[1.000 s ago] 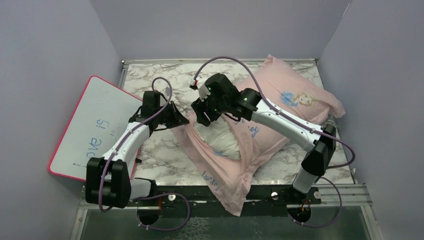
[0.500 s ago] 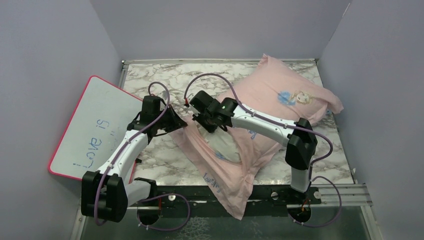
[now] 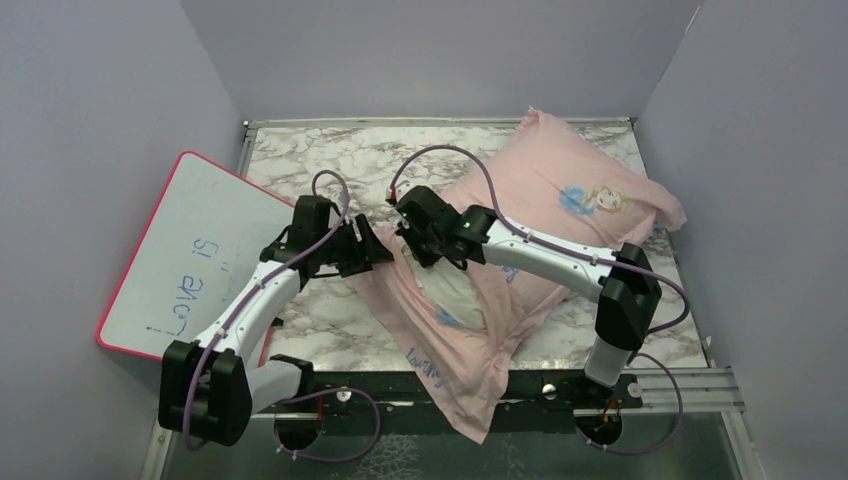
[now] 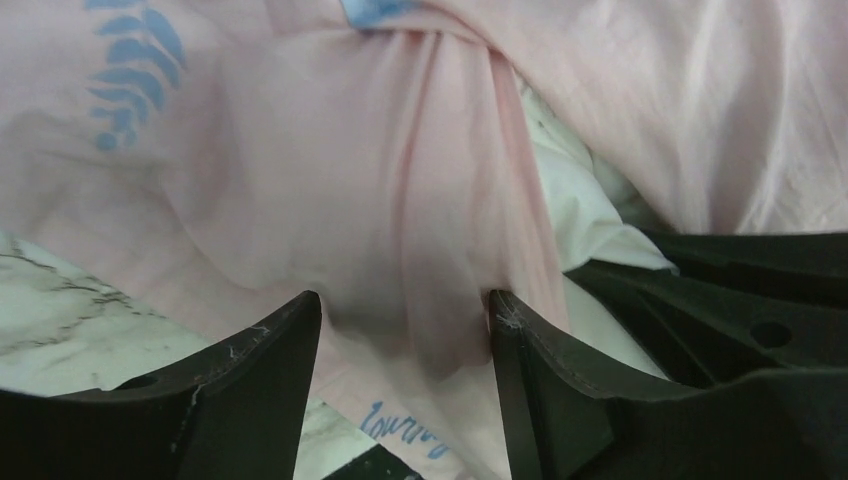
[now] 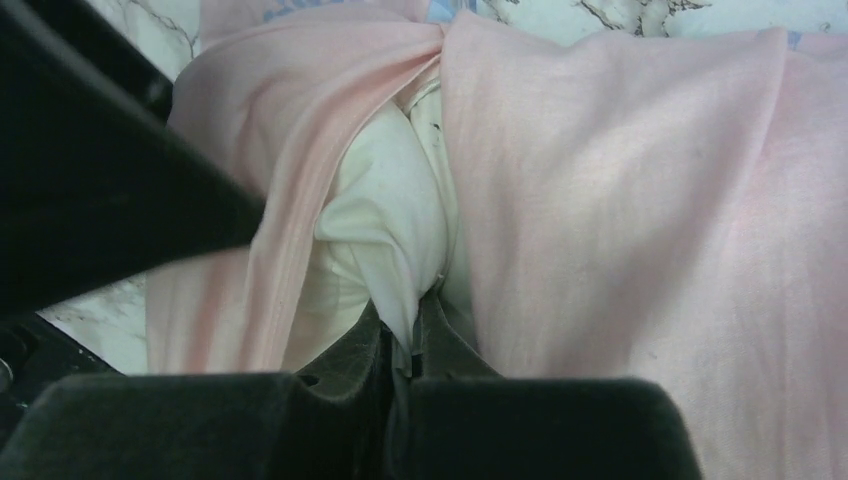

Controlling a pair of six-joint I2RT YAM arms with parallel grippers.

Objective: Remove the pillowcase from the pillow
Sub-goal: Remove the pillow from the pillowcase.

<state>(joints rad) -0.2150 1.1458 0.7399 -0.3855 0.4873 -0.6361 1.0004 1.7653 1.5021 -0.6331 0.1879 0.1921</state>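
The pale pink pillowcase point(image 3: 560, 190) lies diagonally across the marble table, its open end toward the near edge. The white pillow point(image 3: 452, 290) bulges out of that opening. My right gripper point(image 3: 437, 255) reaches into the opening. In the right wrist view it point(image 5: 410, 335) is shut on a pinch of the white pillow point(image 5: 380, 220), with pink pillowcase point(image 5: 620, 200) on both sides. My left gripper point(image 3: 380, 247) sits at the case's left edge. In the left wrist view it point(image 4: 403, 305) is open, and a bunched fold of pillowcase point(image 4: 400, 180) lies loose between its jaws.
A pink-edged whiteboard point(image 3: 190, 250) with blue writing leans off the table's left side. Purple walls close in the back and both sides. The case's loose end point(image 3: 470, 400) hangs over the front rail. Bare marble point(image 3: 330, 160) shows at the back left.
My left gripper has opened and let go of the pillowcase edge that it held. My right gripper came down into the opening and shut on the white pillow.
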